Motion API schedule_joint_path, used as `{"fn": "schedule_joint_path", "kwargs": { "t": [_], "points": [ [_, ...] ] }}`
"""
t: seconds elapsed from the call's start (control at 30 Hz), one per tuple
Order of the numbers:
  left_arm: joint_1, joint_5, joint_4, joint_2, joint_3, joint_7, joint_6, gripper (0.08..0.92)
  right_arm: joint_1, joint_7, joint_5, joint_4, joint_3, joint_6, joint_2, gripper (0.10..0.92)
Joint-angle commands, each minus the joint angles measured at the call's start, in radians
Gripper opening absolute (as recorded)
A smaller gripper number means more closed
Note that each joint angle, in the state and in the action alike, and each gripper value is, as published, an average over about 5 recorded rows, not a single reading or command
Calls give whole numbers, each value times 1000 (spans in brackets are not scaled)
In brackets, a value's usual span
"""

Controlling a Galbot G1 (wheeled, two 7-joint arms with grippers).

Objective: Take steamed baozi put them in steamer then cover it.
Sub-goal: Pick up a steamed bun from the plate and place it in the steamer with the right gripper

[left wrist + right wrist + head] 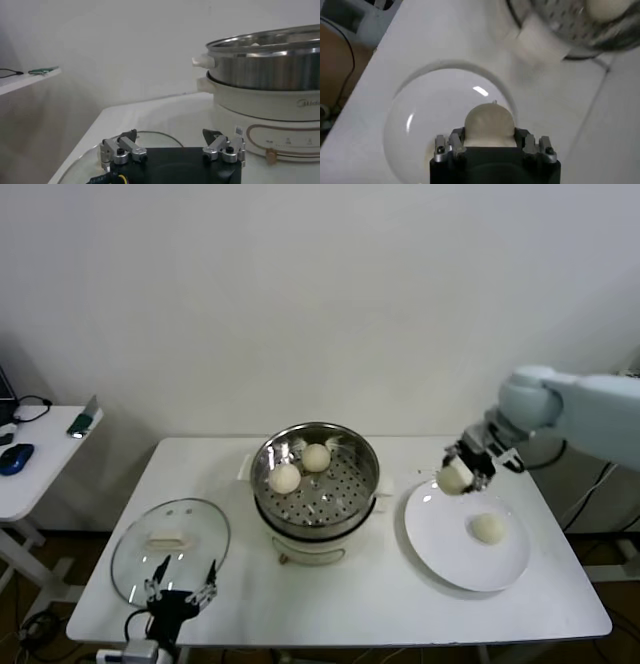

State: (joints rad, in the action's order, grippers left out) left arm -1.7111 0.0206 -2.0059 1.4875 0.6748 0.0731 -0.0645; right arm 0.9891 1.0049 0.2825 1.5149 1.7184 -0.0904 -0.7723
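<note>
Baozi: two in steamer [316,484], one on plate [440,539], one pinched by right end effector [458,475], left end effector [180,581] spread.

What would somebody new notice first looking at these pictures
The right gripper draws the eye first: it holds a baozi above the near-steamer edge of the white plate, where one more bun lies. Next comes the shiny steamer at the table's centre, open, with two buns on its perforated tray. The glass cover lies flat to its left, the open left gripper hovering at its near edge.
</note>
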Motion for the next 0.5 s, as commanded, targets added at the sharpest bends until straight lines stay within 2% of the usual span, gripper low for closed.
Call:
{"fn": "schedule_joint_path", "kwargs": {
  "t": [0.03,0.27,0.5],
  "points": [
    [-1,0,1,-1,1,1,1,823,268,51,-5,95,-66,-242,-252,645],
    [-8,-5,-1,-2,9,-1,7,823,155,-17,-110,204,-163,-258,-413,645],
    [-19,-10,-7,-2,20,-3,15,823,-36,-65,-234,163,-152,-252,-488,645]
  ]
}}
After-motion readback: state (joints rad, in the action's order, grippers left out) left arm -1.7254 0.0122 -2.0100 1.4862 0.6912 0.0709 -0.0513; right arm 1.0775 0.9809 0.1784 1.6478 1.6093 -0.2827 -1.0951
